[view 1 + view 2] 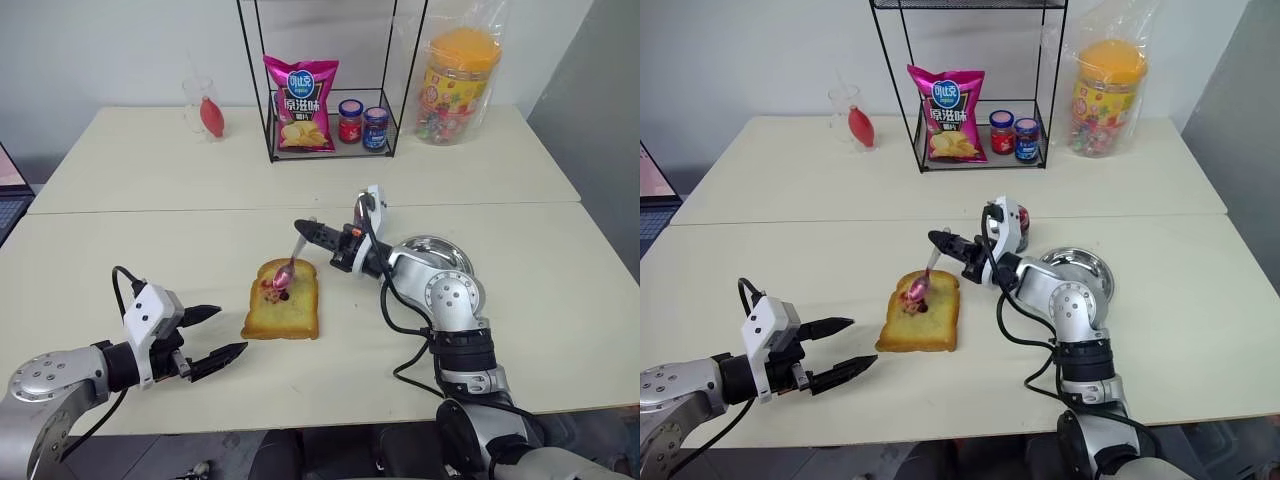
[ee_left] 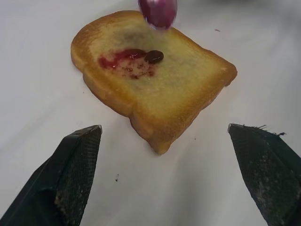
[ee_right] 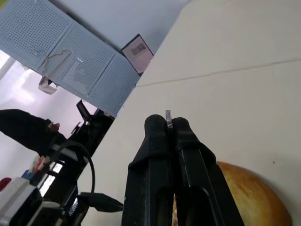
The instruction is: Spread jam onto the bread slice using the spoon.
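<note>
The bread slice [image 1: 283, 305] lies flat on the table near its middle, with a smear of red jam [image 2: 127, 61] and one dark blob on its far end. My right gripper [image 1: 305, 232] is shut on the spoon [image 1: 291, 262], whose thin handle slants down to a jam-coated bowl [image 2: 158, 12] hovering just over that smear. The handle's tip pokes out between the closed fingers [image 3: 157, 129]. My left gripper [image 1: 215, 333] is open, low over the table just left of the bread, and holds nothing. A small jar with dark red contents [image 1: 1021, 224] peeks out behind my right wrist.
A round metal dish [image 1: 440, 250] sits right of my right arm. At the back, a wire rack [image 1: 272, 110] holds a chips bag [image 1: 302, 103], a blue-capped red jar [image 1: 350, 121] and a blue-capped jar [image 1: 375, 128]. A big candy tub [image 1: 458, 85] and a glass [image 1: 203, 108] flank it.
</note>
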Controlling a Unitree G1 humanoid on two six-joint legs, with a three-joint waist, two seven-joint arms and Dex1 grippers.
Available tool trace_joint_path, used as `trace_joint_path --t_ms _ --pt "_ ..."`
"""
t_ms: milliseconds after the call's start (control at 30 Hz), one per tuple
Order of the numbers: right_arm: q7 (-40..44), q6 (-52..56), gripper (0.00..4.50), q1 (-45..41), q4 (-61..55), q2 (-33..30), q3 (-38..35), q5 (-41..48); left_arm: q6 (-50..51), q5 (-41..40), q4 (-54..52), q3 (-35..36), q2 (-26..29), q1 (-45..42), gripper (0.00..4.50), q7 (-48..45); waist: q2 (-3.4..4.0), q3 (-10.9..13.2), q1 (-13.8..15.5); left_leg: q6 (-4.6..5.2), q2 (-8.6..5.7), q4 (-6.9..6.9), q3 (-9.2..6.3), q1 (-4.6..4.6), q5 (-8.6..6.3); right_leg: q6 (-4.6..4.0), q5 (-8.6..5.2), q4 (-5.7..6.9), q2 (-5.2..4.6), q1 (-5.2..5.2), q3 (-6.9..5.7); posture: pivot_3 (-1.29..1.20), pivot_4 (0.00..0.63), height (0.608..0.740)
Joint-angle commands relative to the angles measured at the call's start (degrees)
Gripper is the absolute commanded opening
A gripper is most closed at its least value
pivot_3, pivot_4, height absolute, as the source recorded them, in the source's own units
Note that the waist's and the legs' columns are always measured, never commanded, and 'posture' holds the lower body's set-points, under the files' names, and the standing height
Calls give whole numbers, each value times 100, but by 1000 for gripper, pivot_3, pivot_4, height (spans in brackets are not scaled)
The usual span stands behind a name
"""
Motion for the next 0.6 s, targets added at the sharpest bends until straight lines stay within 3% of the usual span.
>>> trace_joint_path --t_ms 33,367,600 --pt "188 -273 28 18 145 35 134 -182 -79 -8 -99 -4 72 -23 4500 -38 0 0 -1 0 0 0 0 0 0 0 0 0 0 0 0 0 150 740" --pt "564 -974 28 71 846 -64 520 -917 -103 5 -141 -57 92 -25 4500 -45 -1 -1 -1 0 0 0 0 2 0 0 0 0 0 1 0 0 150 740" --pt "674 -1389 28 -196 1362 26 386 -1087 -195 63 -100 -179 129 -60 4500 -111 -2 -1 -2 0 -1 2 1 9 0 0 0 1 0 7 1 0 150 740"
